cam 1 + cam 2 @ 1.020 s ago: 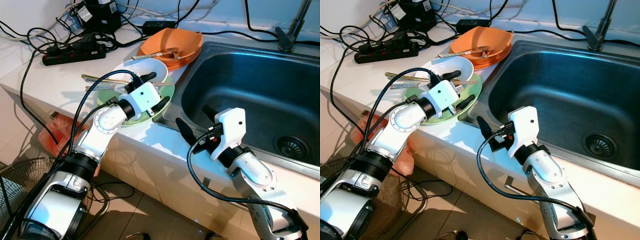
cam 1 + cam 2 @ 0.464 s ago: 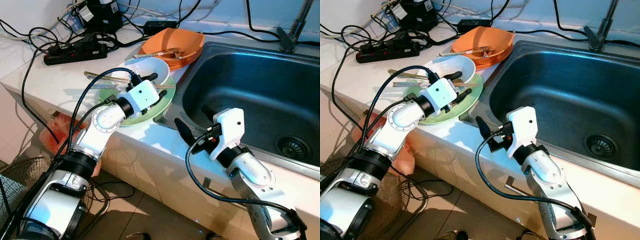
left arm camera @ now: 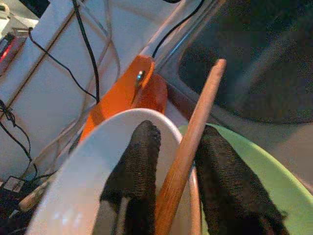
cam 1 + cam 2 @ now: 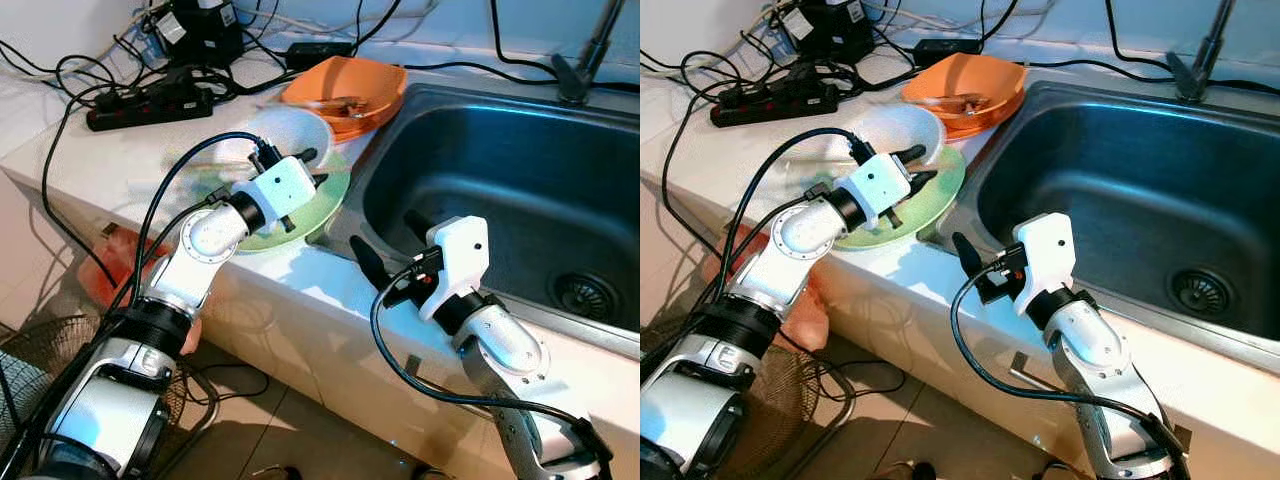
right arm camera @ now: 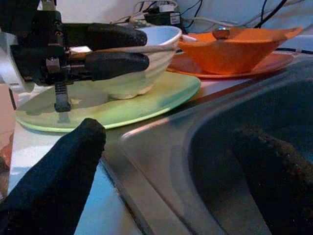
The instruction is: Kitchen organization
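My left gripper (image 3: 171, 181) has its fingers astride the wooden chopstick (image 3: 188, 147) and the rim of the white bowl (image 4: 290, 132), which sits on the green plate (image 4: 325, 195). The chopsticks appear blurred, probably lifting. My right gripper (image 4: 385, 255) waits open at the sink (image 4: 520, 180) rim, four o'clock of the bowl.

two silver jointed arms, white boxy wrist housings, black looping cables, each pincer with long black fingers.

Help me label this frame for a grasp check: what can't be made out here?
- Chopsticks: whether pinched; left wrist view shows one between the left gripper fingers, contact unclear.
- White bowl: blurred in eye views.
- Orange bowl utensils: too small.
- Faucet: cut off at top.
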Controlling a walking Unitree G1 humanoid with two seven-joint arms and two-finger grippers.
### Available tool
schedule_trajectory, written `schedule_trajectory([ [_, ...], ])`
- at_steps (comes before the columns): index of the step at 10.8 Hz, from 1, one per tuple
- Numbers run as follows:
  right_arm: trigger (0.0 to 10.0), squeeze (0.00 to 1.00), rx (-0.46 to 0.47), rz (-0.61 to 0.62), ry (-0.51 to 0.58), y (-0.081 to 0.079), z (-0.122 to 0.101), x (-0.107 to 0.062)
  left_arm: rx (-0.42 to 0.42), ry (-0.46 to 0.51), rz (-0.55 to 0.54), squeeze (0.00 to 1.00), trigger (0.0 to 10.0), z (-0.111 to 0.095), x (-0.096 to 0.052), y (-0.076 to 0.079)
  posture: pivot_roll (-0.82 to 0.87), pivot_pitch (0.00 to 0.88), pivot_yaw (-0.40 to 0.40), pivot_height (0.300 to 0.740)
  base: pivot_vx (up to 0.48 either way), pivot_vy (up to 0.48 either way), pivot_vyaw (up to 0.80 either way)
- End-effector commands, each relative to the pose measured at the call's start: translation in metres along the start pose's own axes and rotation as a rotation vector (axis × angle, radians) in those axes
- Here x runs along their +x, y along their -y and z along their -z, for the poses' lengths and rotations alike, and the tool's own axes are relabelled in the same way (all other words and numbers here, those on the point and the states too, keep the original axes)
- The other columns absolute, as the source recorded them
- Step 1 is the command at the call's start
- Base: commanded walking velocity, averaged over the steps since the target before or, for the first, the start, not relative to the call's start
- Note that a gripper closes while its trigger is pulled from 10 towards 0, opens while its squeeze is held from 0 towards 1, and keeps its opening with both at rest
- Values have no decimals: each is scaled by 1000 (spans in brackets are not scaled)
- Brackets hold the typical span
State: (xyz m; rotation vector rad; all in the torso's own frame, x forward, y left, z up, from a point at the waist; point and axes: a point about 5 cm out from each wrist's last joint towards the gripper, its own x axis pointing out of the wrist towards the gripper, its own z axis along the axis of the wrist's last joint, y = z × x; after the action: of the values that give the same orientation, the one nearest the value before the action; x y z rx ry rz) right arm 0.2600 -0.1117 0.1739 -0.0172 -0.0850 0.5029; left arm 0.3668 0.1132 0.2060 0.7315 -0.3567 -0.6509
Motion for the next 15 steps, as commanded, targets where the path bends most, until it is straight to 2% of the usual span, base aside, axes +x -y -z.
schedule_trajectory([
  [1,10000,0,-10,1,14,-2,-2,2,6,-37,-1,0,0,8,-5,-3,11,124,148,740,0,0,0],
  [3,10000,0,-9,4,15,-2,-1,2,16,-29,-19,0,0,7,-5,-7,10,123,147,740,0,0,0],
  [15,10000,0,-10,7,6,-1,1,2,-2,-22,-11,0,0,7,-6,-4,7,126,142,740,0,0,0],
])
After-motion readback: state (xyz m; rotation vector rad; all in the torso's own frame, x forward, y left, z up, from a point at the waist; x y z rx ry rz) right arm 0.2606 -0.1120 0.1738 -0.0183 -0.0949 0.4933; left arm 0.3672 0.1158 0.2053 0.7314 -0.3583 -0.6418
